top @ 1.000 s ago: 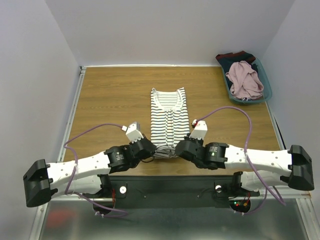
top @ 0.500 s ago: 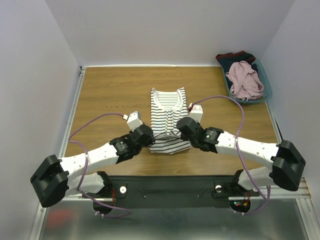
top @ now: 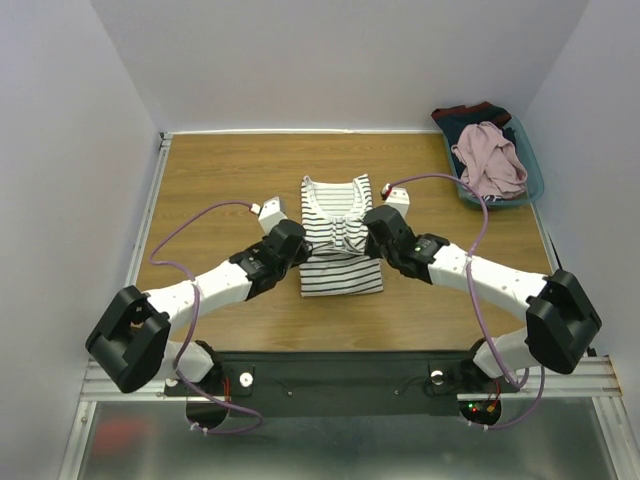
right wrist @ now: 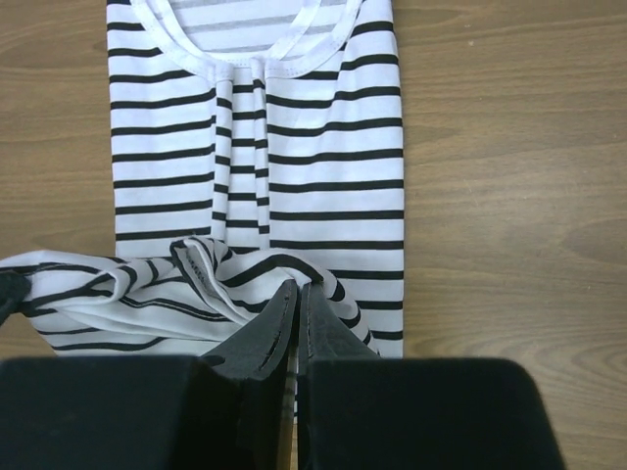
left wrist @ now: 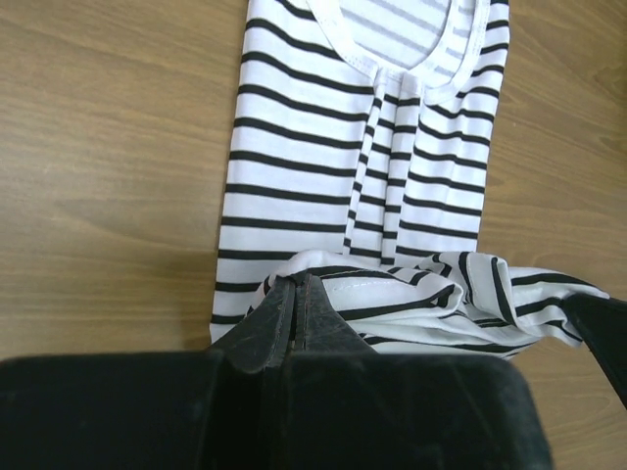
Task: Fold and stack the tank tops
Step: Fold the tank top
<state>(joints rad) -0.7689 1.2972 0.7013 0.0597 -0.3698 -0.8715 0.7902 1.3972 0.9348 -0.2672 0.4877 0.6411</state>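
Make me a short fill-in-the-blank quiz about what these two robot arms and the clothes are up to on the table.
1. The striped tank top is white with ____ stripes.
2. The left claw and the right claw are both ____ on its raised near edge.
3. The second tank top, lying in the basket, is plain ____.
4. The table has a surface that looks like ____.

Missing words: black; shut; pink; wood.

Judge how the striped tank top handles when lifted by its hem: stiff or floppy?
Probably floppy: the hem of the striped tank top bunches and sags between the left gripper and right gripper. Likely light, since two fingertip pinches hold it. Pushed, it would probably wrinkle, not slide.
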